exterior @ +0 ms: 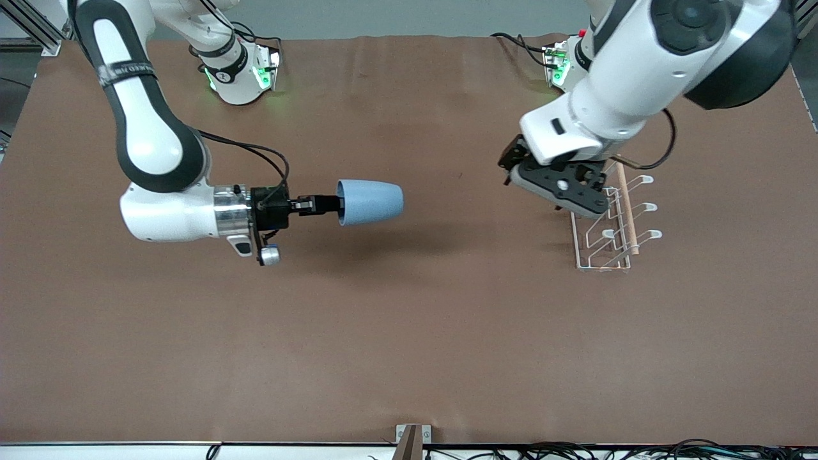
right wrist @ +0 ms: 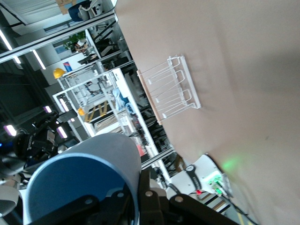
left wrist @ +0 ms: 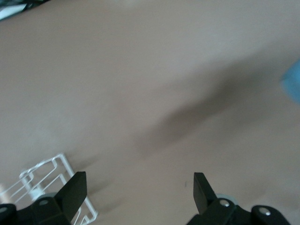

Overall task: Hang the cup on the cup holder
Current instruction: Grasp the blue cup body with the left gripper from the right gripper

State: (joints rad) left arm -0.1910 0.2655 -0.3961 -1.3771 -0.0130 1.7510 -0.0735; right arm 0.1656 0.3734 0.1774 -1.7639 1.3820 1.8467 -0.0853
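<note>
While our right hand (exterior: pixel 327 204) pinches the cup's (exterior: pixel 370 202) rim, holding it sideways above the table (exterior: pixel 409 332), the rack (exterior: pixel 610 223) stands toward the left arm's end, under our spread left hand (exterior: pixel 562 188).

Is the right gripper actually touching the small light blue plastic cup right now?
Touching. In the front view the right gripper is shut on the rim of the small light blue plastic cup, holding it sideways in the air over the brown table.

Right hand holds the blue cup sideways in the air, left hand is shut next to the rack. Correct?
Not quite. The left hand is open, as the left wrist view shows, beside the rack. The right hand does hold the cup sideways in the air.
</note>
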